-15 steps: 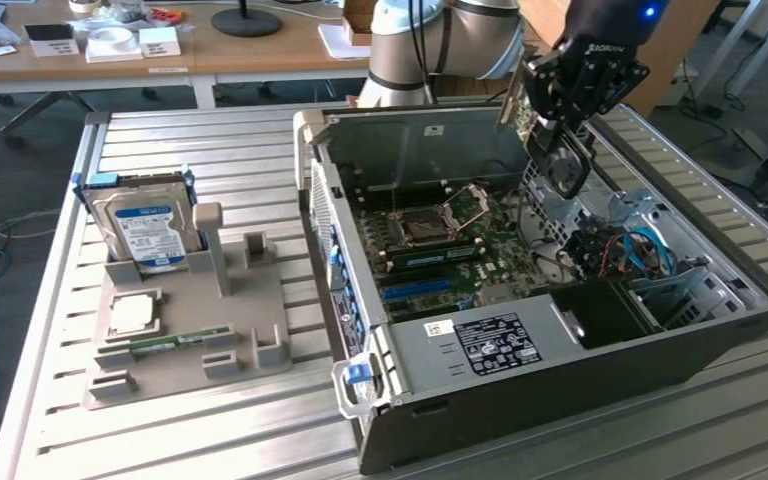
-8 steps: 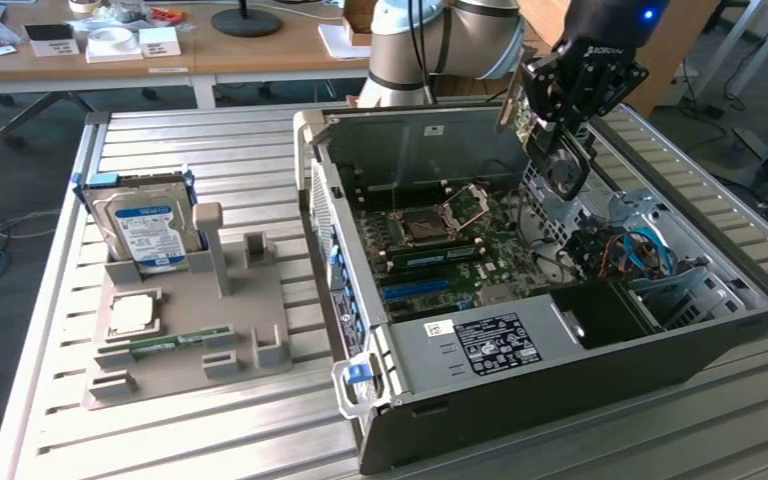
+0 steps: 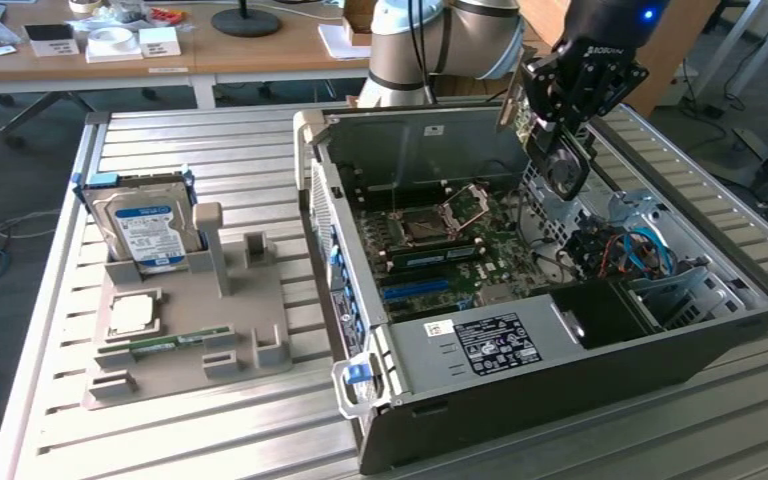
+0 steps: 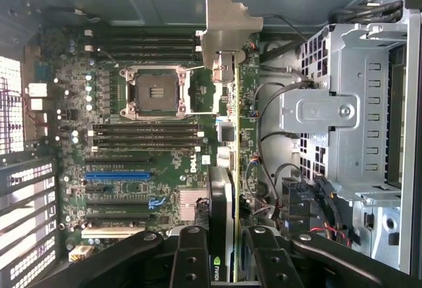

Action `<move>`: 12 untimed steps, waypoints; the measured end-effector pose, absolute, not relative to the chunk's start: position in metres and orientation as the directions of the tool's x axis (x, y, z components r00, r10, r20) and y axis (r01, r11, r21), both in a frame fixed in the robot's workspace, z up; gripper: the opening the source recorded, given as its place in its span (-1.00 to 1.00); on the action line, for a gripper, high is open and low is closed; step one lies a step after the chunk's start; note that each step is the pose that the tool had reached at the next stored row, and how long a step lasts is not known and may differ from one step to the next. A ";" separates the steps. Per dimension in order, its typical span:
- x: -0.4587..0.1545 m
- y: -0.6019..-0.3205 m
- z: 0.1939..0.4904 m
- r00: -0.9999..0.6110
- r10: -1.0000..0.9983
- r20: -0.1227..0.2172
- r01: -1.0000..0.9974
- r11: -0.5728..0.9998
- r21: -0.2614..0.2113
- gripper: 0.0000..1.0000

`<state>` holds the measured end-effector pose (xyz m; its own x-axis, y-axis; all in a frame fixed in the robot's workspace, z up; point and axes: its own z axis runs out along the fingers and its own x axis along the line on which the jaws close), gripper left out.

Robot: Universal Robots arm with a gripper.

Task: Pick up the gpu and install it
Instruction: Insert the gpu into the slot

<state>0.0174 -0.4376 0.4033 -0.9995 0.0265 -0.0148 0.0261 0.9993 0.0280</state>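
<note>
Above the open dark-grey metal computer case (image 3: 518, 345), which lies on its side on the slatted metal tabletop (image 3: 184, 135), the black end effector (image 3: 560, 118) is clamped narrow on the gpu (image 3: 566, 165). That's a thin flat dark card with a round fan. It's held on edge, hanging clear of the board, and looks unseated.

In the wrist view the card is edge-on. The fingers (image 4: 191, 255) pinch its two flat faces, and its bent grey metal end bracket (image 4: 224, 28) is at the far end. Beneath sits the green motherboard (image 4: 151, 136) with a long blue expansion slot (image 4: 117, 175). The silver perforated drive cage (image 4: 343, 110) is just beside the card, and blue and orange cables (image 3: 640, 248) are near.

To do this well, I'd say:
- Hold the card upright, connector edge parallel to the slot.
- Line the bracket up with the rear opening.
- Go straight down with no twist, and mind the cables.
</note>
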 end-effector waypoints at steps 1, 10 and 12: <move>0.017 -0.438 0.403 -1.000 0.024 -0.015 0.024 0.999 0.028 -0.47; 0.017 -0.438 0.403 -0.999 -0.037 -0.015 -0.037 0.999 0.028 -0.47; 0.017 -0.438 0.403 -0.998 -0.053 -0.015 -0.054 0.998 0.028 -0.47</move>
